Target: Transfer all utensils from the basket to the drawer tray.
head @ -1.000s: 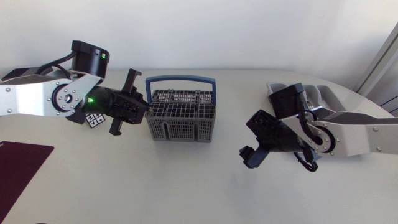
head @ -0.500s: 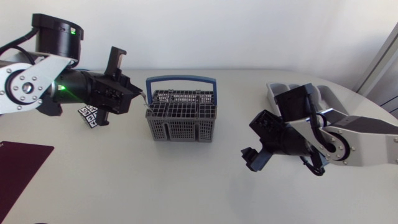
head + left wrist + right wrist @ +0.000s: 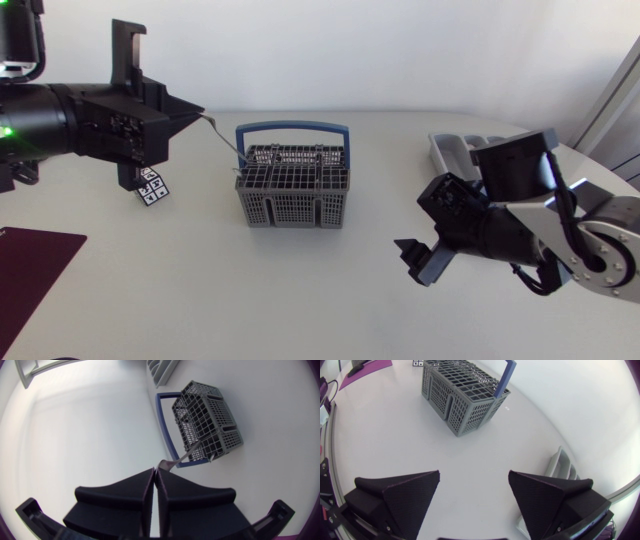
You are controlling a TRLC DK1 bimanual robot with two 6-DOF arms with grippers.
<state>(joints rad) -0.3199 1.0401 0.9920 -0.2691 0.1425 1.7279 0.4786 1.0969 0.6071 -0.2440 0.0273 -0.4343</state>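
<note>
Risen and drawn back leftward, the left gripper [image 3: 195, 112] clamps the tip of a thin metal utensil [image 3: 220, 135] slanting down to the rim of the basket [image 3: 295, 205], while the drawer tray [image 3: 450, 150] lies far across the white table [image 3: 300, 290], past the basket, nearer the open right gripper [image 3: 420, 262].

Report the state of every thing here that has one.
Grey plastic basket with blue handle: upright, handle raised.
Thin metal utensil: tilted, lower end in the basket.
Left gripper: shut on the utensil.
Right gripper: open, empty.
Grey drawer tray: partly hidden.
</note>
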